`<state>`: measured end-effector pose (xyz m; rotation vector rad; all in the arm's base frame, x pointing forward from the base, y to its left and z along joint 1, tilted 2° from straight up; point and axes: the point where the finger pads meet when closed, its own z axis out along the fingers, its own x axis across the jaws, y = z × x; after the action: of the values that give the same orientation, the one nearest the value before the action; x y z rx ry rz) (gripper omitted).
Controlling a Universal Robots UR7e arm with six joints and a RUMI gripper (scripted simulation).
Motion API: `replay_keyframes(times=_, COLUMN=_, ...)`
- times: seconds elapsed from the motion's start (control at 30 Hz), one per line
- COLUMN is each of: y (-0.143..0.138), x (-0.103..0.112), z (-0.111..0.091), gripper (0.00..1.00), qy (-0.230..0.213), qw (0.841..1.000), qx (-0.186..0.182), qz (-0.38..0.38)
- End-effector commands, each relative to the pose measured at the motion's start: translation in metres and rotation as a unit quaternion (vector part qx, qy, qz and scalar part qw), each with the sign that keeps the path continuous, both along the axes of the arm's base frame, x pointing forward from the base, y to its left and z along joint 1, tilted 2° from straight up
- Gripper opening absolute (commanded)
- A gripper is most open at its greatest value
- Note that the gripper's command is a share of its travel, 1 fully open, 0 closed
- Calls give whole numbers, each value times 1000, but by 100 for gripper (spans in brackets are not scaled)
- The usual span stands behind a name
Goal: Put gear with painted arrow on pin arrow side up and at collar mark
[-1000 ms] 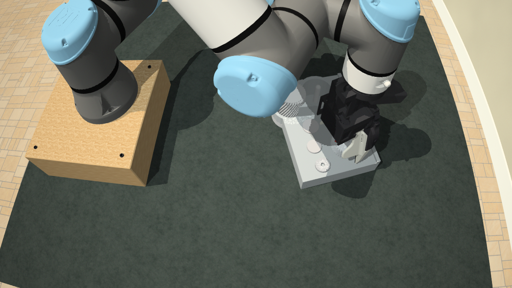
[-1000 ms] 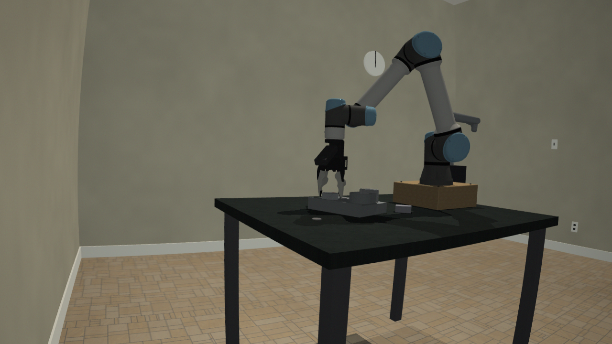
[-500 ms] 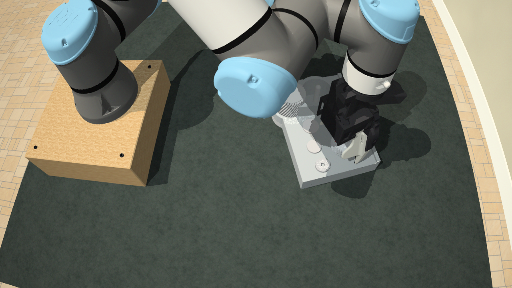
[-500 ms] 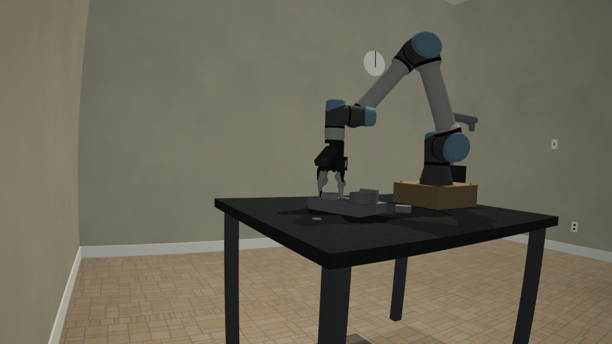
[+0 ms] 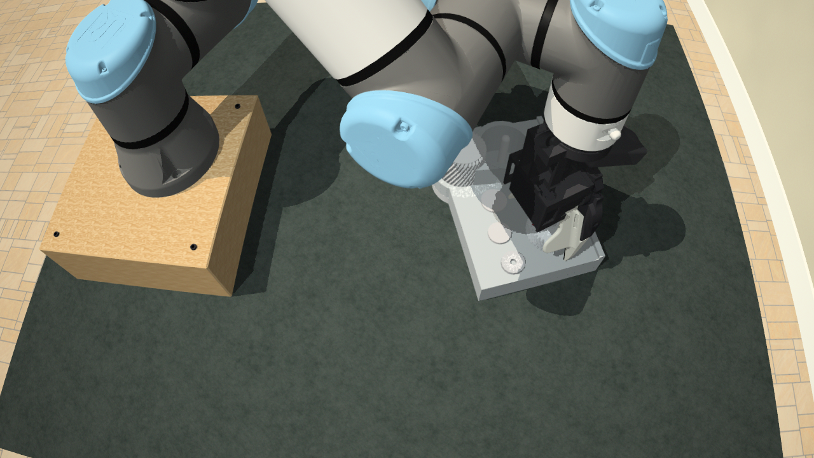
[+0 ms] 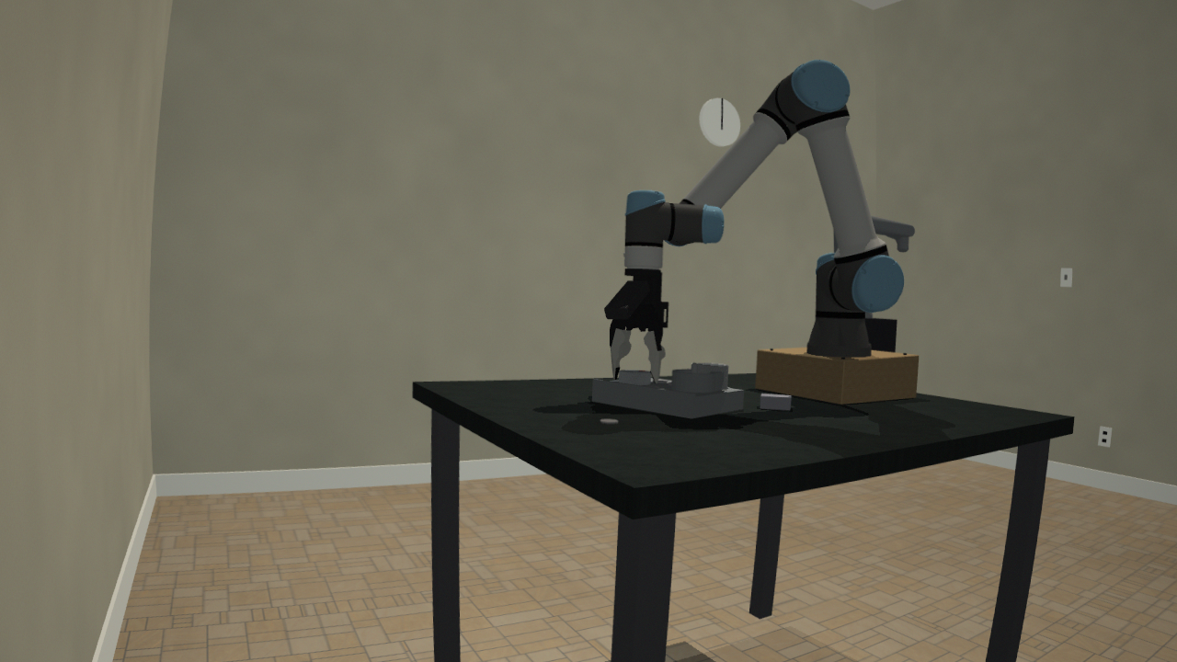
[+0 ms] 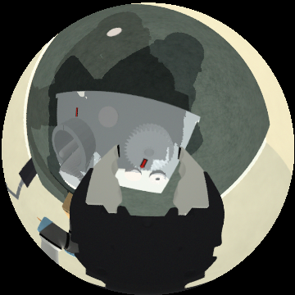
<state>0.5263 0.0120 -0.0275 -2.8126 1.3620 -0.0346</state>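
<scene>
The loose gear (image 7: 148, 144) (image 5: 529, 239) lies flat on the grey base plate, its red arrow (image 7: 143, 163) facing up. My gripper (image 7: 149, 147) hangs straight over it, half open, with one finger on each side of the gear and nothing gripped. From the side, the fingertips (image 6: 635, 363) are low, just above the plate. In the top view the gripper body hides most of the gear. The pin (image 5: 504, 146) stands in its round collar (image 7: 74, 141) at the plate's far end, with a red mark (image 7: 76, 111) beside it.
A toothed gear (image 5: 461, 173) sits on the plate near the collar. A flat disc (image 5: 499, 232) and a washer (image 5: 512, 261) lie on the plate. The arm's wooden base block (image 5: 159, 193) stands to the left. A small disc (image 6: 609, 421) and a grey block (image 6: 774, 401) lie on the table.
</scene>
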Motion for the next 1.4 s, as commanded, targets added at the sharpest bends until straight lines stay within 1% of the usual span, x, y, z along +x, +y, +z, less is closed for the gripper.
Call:
replay_keyframes(times=0.0, y=0, x=0, z=1, gripper=54, qy=-1, qw=1000, qx=0, qz=0)
replay_keyframes(times=0.4, y=0, x=0, z=1, gripper=54, qy=-1, qw=1000, qx=0, qz=0)
replay_keyframes(times=0.43, y=0, x=0, z=1, gripper=0, qy=-1, qw=1000, qx=0, qz=0)
replay_keyframes(times=1.37, y=0, x=0, z=1, gripper=0, qy=-1, qw=1000, qx=0, qz=0)
